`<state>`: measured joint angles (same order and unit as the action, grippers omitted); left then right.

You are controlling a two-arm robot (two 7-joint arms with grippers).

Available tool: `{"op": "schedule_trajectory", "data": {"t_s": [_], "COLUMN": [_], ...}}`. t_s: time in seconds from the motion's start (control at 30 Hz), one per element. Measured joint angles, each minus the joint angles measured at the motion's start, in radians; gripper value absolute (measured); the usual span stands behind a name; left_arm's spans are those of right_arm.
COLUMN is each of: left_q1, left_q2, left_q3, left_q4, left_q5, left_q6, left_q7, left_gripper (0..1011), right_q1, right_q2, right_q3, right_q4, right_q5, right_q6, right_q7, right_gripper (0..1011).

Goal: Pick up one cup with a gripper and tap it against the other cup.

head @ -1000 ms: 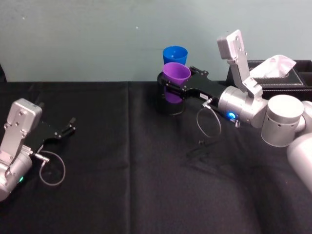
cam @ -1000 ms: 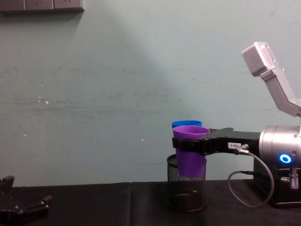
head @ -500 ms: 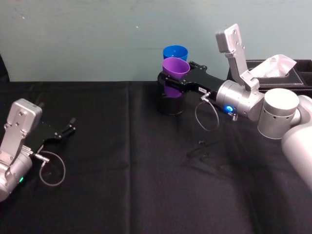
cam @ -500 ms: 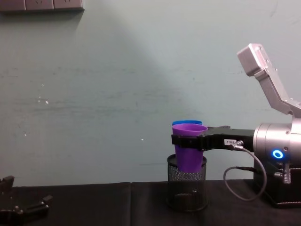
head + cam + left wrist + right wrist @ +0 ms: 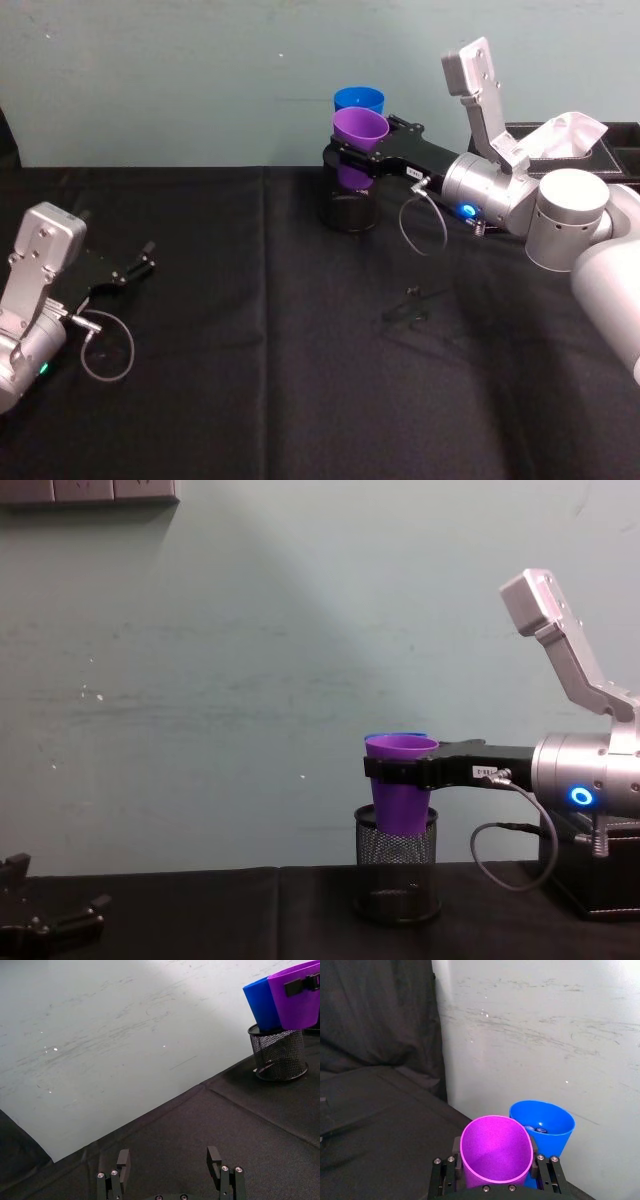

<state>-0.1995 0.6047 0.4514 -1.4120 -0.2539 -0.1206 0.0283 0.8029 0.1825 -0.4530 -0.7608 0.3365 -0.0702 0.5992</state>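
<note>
My right gripper (image 5: 352,160) is shut on the purple cup (image 5: 360,128) and holds it upright in the air near the back wall. Just behind the purple cup stands the blue cup (image 5: 358,99), set in a black mesh pen holder (image 5: 348,212). In the right wrist view the purple cup (image 5: 495,1155) sits between my fingers with the blue cup (image 5: 545,1124) right beside it; whether they touch I cannot tell. From the chest, the purple cup (image 5: 400,785) hides most of the blue cup (image 5: 396,736). My left gripper (image 5: 130,268) rests open at the table's left.
A black tissue box (image 5: 575,150) with white tissue stands at the back right, behind my right arm. A small dark object (image 5: 410,305) lies on the black cloth in the middle. The mesh pen holder (image 5: 277,1052) is close to the wall.
My right gripper has lifted the purple cup a little and carried it back towards the wall, closer to the blue cup. The left arm has not moved.
</note>
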Motion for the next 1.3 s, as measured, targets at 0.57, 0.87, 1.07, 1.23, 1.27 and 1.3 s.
{"op": "schedule_trajectory", "data": {"t_s": [0.57,0.87,1.07,1.23,1.27,1.3], "left_q1": [0.000,0.000,0.000,0.000,0.000,0.000], "left_q2": [0.000,0.000,0.000,0.000,0.000,0.000], "left_q3": [0.000,0.000,0.000,0.000,0.000,0.000], "left_q4": [0.000,0.000,0.000,0.000,0.000,0.000], "left_q5": [0.000,0.000,0.000,0.000,0.000,0.000], "left_q6": [0.000,0.000,0.000,0.000,0.000,0.000], "left_q7": [0.000,0.000,0.000,0.000,0.000,0.000], "left_gripper": [1000,1000,1000,1000,1000,1000], "right_q1": [0.032,0.032,0.031,0.031,0.031,0.031], "right_q2": [-0.015,-0.015,-0.015,-0.015,-0.015,-0.015], "right_q3": [0.015,0.014,0.013,0.013,0.013,0.013], "right_q4": [0.045,0.045,0.045,0.045,0.045,0.045], "right_q5": [-0.013,-0.012,-0.012,-0.012,-0.012,-0.012], "right_q6": [-0.011,-0.010,-0.010,-0.010,-0.010,-0.010], "right_q7": [0.019,0.019,0.018,0.017,0.017,0.017], "right_gripper": [724,724,724,724,724,724]}}
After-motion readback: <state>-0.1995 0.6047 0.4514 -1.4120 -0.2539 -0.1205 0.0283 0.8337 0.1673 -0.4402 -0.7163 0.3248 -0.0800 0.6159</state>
